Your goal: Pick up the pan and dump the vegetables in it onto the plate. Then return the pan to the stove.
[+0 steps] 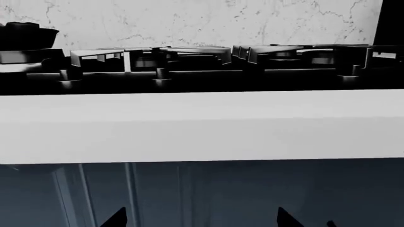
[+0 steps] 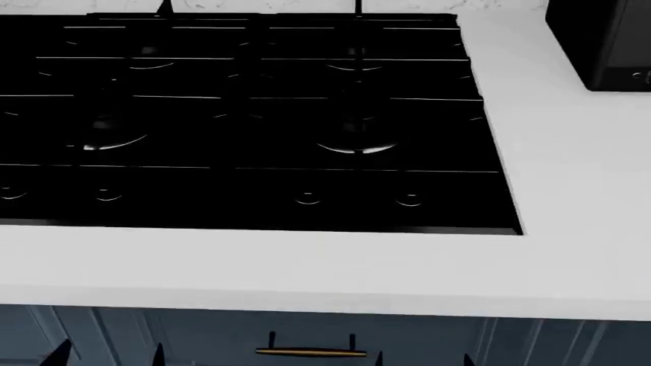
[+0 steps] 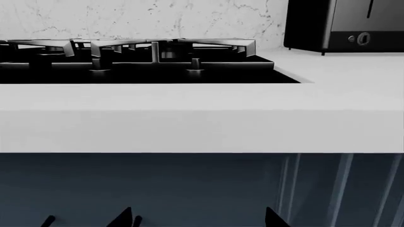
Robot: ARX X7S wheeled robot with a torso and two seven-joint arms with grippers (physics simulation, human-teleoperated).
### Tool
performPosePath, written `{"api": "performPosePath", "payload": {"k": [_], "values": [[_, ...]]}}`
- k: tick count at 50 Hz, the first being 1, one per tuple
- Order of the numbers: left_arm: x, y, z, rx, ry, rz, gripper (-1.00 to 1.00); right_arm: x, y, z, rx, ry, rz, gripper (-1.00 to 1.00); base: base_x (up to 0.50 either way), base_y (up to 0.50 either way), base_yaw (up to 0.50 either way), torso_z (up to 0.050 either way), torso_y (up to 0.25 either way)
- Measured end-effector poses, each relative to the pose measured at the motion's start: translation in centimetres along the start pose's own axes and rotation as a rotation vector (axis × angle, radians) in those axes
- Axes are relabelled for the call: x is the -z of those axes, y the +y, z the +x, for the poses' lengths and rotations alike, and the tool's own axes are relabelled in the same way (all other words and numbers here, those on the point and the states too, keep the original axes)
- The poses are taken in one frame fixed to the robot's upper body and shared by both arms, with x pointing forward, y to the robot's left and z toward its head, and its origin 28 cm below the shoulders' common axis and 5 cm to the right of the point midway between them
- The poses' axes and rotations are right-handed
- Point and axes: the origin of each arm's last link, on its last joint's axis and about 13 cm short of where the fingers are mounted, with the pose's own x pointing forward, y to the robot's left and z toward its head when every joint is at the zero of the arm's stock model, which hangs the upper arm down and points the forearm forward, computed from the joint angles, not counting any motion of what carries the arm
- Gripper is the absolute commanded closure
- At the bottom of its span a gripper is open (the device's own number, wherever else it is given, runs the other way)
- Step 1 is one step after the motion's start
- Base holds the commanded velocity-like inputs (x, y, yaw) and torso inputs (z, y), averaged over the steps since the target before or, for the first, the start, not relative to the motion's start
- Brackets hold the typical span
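Stove (image 2: 254, 114): glossy black, set into the white table (image 2: 569, 191); grates and front knobs are seen. Pan (image 1: 25, 35): seen only in the left wrist view, resting on the stove's far end. Black appliance (image 2: 605, 42): placed on the table beside the stove, well apart. Left gripper (image 1: 198, 220) and right gripper (image 3: 196, 218): held below the table edge before blue cabinet doors (image 2: 428, 339); jaws spread apart, nothing held.
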Motion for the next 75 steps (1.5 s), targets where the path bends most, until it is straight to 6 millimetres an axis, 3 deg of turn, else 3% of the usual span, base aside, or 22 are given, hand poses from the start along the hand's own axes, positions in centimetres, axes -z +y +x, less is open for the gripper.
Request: {"api": "performPosePath", "payload": {"k": [17, 25, 38, 50, 61, 75], "values": [[-0.3, 0.0, 0.0, -0.024, -0.005, 0.011, -1.0, 0.0, 0.0, 0.0, -0.001, -0.002, -0.002, -1.0, 0.0, 0.0, 0.0, 0.006, 0.007], [-2.2, -0.2, -0.5, -0.016, -0.041, 0.025, -1.0, -0.5, -0.1, -0.2, 0.0, -0.011, -0.012, -1.0, 0.0, 0.0, 0.0, 0.05, 0.057], [-7.3, -0.2, -2.1, 0.035, -0.1, 0.063, -1.0, -3.9, -0.6, -1.0, -0.011, -0.05, -0.088, -1.0, 0.0, 0.0, 0.0, 0.05, 0.057], [-10.8, -0.3, -3.7, 0.048, -0.165, 0.099, -1.0, -7.5, -1.3, -1.7, -0.006, -0.128, -0.174, -1.0, 0.0, 0.2, 0.0, 0.05, 0.056], [-12.2, -0.3, -4.4, 0.046, -0.196, 0.115, -1.0, -9.2, -1.4, -2.3, -0.011, -0.173, -0.215, -1.0, 0.0, 0.5, 0.0, 0.05, 0.056], [-12.5, -0.3, -4.9, 0.04, -0.203, 0.125, -1.0, -10.0, -1.2, -2.7, -0.021, -0.194, -0.237, -1.0, 0.0, 0.5, 0.0, 0.05, 0.056]]}}
